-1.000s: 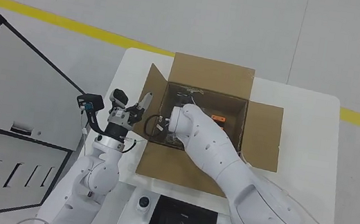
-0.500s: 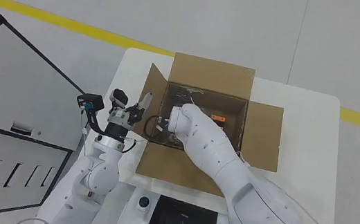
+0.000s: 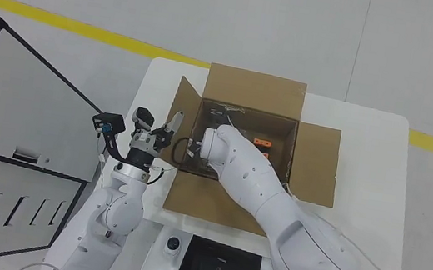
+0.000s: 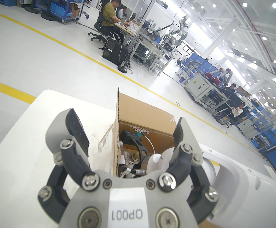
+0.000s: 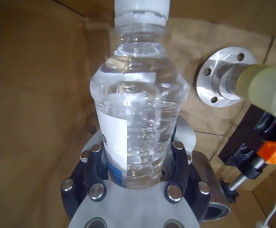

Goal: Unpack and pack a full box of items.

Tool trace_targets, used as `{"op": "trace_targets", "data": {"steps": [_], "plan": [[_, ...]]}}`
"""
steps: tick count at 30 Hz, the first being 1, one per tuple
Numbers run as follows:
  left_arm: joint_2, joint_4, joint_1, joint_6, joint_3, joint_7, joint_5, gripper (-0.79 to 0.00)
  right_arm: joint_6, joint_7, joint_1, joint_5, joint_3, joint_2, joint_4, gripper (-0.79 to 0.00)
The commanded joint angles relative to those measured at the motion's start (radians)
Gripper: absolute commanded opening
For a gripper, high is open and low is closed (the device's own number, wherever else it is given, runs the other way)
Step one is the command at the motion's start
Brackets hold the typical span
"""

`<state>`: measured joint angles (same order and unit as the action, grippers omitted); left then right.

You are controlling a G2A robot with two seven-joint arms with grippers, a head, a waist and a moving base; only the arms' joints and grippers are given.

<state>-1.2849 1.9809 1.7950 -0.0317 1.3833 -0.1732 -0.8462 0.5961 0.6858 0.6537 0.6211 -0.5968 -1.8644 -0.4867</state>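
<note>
- Inside the open cardboard box (image 3: 254,88), the right gripper (image 5: 139,144) is clamped on a clear water bottle (image 5: 138,90). Its dark fingers (image 5: 94,164) press the lower body on both sides, over the label's edge.
- The bottle points straight out from the gripper, white cap (image 5: 141,8) farthest from the wrist and toward the box's brown wall (image 5: 38,86). I cannot tell whether it rests on the box floor.
- It looks full or nearly so, so I judge it fairly heavy for its size. The thin plastic wall is smooth, likely slick, and would dent under a hard squeeze.
- The ribbed lower body just under the shoulder seems the best hold. There the sides run straight, and the present grip sits about there.
- A flanged metal fitting (image 5: 220,75) and a black clamp (image 5: 248,151) with an orange part lie close beside the bottle. A tilt while lifting could knock it against them.
- The left gripper (image 4: 126,126) hangs with jaws apart and empty over the white table (image 4: 28,129). It is just outside the box, facing its upright side flap (image 4: 118,129).
</note>
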Motion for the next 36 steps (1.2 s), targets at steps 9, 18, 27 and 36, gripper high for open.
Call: {"op": "trace_targets", "data": {"steps": [9, 18, 27, 36], "plan": [[0.0, 0.0, 0.0, 0.0, 0.0, 0.0, 0.0, 0.0, 0.03, -0.014, 0.019, 0.035, -0.015, 0.007, -0.066, -0.785], [0.0, 0.0, 0.0, 0.0, 0.0, 0.0, 0.0, 0.0, 0.127, -0.026, 0.08, 0.125, -0.031, 0.037, -0.22, -0.785], [0.0, 0.0, 0.0, 0.0, 0.0, 0.0, 0.0, 0.0, 0.254, 0.021, 0.172, 0.309, -0.062, 0.099, -0.488, -0.785], [0.0, 0.0, 0.0, 0.0, 0.0, 0.0, 0.0, 0.0, 0.277, 0.195, 0.321, 0.61, -0.125, 0.192, -0.885, -0.785]]}}
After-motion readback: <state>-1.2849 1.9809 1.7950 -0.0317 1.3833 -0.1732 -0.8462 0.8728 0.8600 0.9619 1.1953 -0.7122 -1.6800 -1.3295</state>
